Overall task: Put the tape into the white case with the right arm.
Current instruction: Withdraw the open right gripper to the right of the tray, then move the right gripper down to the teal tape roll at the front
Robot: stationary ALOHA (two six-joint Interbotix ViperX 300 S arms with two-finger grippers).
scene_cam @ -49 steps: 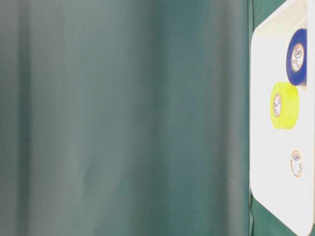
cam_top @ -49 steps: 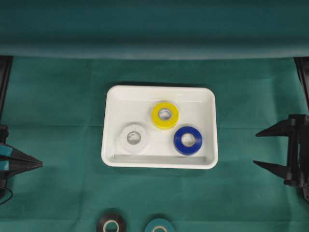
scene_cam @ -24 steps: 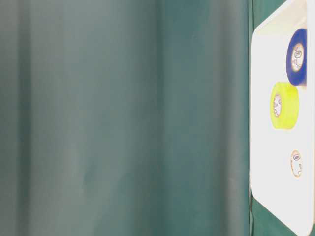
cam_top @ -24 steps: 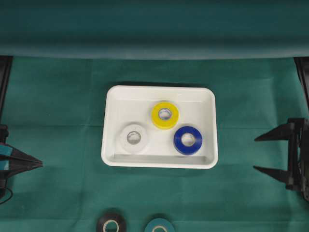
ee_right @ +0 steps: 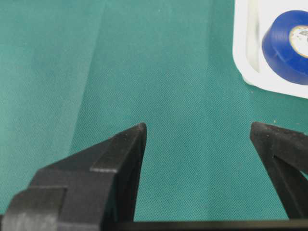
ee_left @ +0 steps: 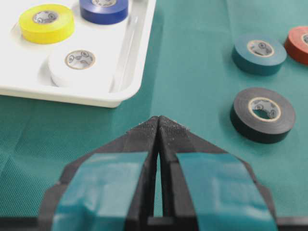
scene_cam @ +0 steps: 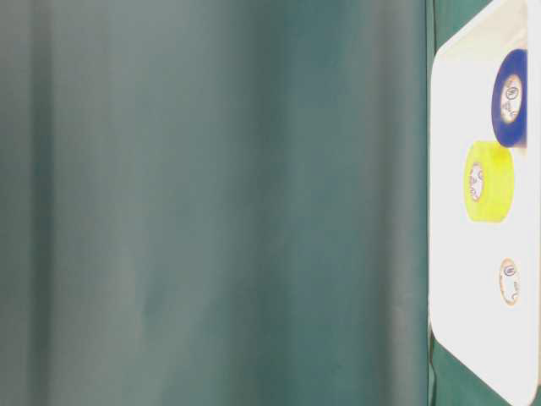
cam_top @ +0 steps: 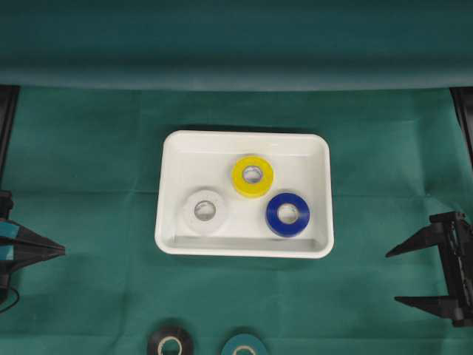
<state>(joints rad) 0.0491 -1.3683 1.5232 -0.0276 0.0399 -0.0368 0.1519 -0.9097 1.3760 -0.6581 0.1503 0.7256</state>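
The white case (cam_top: 244, 252) lies mid-table and holds a yellow tape (cam_top: 252, 176), a white tape (cam_top: 205, 211) and a blue tape (cam_top: 287, 214). A black tape (cam_top: 170, 343) and a teal tape (cam_top: 244, 346) lie on the cloth at the near edge. The left wrist view also shows a red tape (ee_left: 298, 43) beyond the teal tape (ee_left: 259, 53). My right gripper (cam_top: 391, 277) hovers open and empty to the right of the case, its fingertips pointing left. In its wrist view only cloth lies between the fingers (ee_right: 125, 144). My left gripper (cam_top: 63, 251) rests shut at the left edge.
Green cloth covers the table, and a raised fold of it runs along the back. The table-level view is mostly blurred cloth, with the case rim (scene_cam: 434, 211) at its right edge. Dark strips show at both far corners.
My right gripper has slid toward the near edge of the table, still open. The tapes, the case and the left gripper have not moved.
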